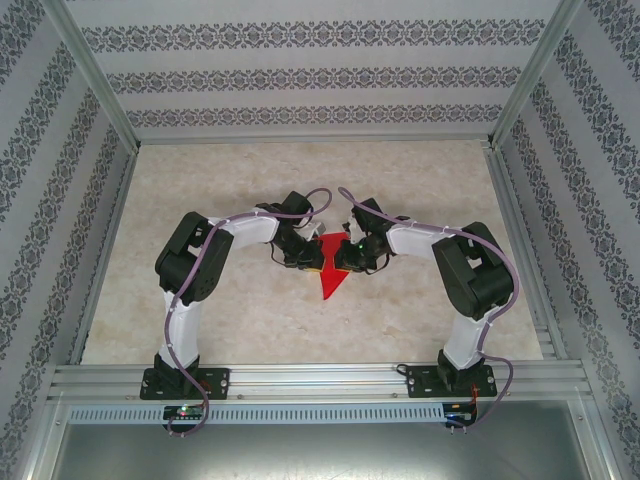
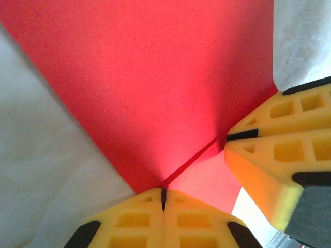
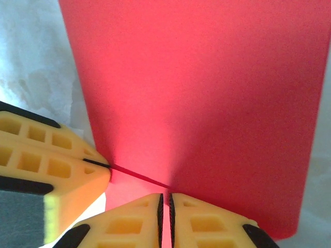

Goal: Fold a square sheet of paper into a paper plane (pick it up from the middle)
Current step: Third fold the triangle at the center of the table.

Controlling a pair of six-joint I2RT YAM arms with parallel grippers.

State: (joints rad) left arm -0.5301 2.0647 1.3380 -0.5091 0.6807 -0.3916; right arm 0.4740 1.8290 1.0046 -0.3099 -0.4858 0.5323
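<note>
Only the left pair of jaws is clenched on one paper plane (image 1: 328, 284). The left gripper (image 2: 163, 199) pinches a raised crease of the plain red paper between its two yellow fingers (image 2: 137, 222), and the right gripper (image 3: 165, 204) stands slightly open at the same ridge just beside it. We count two arms, two grippers, four fingers, one plane. From above we see it at the middle of the pale table (image 1: 200, 190), between the two wrists, its point toward the arms' bases. Whether it rests there or hangs lifted, we cannot tell.
</note>
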